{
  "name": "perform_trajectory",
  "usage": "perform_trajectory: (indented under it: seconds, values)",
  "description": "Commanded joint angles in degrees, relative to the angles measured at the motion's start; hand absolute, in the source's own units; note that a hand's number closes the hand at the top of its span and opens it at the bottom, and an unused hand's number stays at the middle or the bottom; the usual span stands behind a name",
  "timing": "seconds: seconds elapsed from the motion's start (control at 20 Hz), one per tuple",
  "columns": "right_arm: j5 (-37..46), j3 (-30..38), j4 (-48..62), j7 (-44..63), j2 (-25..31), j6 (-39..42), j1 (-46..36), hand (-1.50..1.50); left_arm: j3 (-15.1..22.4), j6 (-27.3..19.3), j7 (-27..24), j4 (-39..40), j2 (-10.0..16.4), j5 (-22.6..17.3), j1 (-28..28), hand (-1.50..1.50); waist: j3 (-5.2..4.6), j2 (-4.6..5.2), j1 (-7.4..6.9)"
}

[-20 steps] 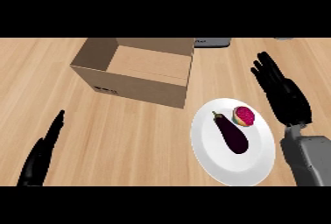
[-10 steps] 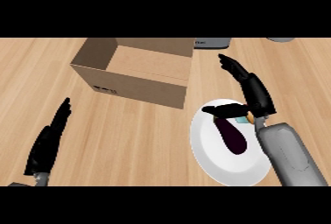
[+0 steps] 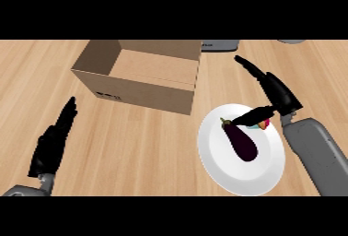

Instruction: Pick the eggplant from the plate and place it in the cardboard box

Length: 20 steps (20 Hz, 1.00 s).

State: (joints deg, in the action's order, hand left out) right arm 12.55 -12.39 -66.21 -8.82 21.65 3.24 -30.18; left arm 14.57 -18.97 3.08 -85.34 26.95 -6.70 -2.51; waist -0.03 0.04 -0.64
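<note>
Purple-black eggplant (image 3: 241, 142) on the white plate (image 3: 216, 162), lying on the robot's side of the right hand (image 3: 280, 94) and slightly to that hand's left. Its long axis runs obliquely: rounded end nearer the robot, stem end farther, pointing toward the hand's thumb (image 3: 253, 115). The thumb tip overlaps the stem end in the head view; contact cannot be confirmed. A small reddish item (image 3: 262, 123) sits just beside the eggplant, partly hidden under the thumb. The right hand is open: fingers straight and extended away from the robot past the plate's far rim, thumb splayed back toward the eggplant, nothing held. The left hand (image 3: 53, 146), open and empty, rests near the view's left edge, well apart from the plate, so the right hand is much the nearer. Farthest, the cardboard box (image 3: 139, 94), top open, stands beyond and to the left of the right hand. Judgement: the hand must come toward the robot over the eggplant and close across its long axis.
</note>
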Motion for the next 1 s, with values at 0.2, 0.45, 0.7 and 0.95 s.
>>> perform_trajectory:
  seconds: [0.2, 0.45, 0.7, 0.95]
  values:
    - [8.63, -11.49, -3.07, 12.08, 10.71, 19.70, -7.20, -1.50, -0.31, -0.20, 0.27, 0.88, -0.61, 0.69, 0.13, 0.00, -0.17, -0.32, 0.41]
    - [9.44, -16.50, -5.17, 20.13, 10.67, 31.70, -9.62, -1.50, -2.13, 0.46, 0.04, 0.39, 0.18, 0.33, -0.53, 0.00, -0.10, -0.27, 0.34]
    - [8.67, -15.98, -13.01, 31.02, 6.61, 36.20, -5.63, -1.50, -1.31, 0.51, -1.10, 1.48, -2.55, 2.27, 1.06, 0.00, -0.02, -0.23, 0.99]
    - [13.96, -14.13, -14.41, 34.70, 2.90, 35.79, -2.28, -1.50, -3.55, 2.57, -1.14, 2.19, -4.00, 3.49, 0.16, 0.00, 0.02, -0.08, 0.63]
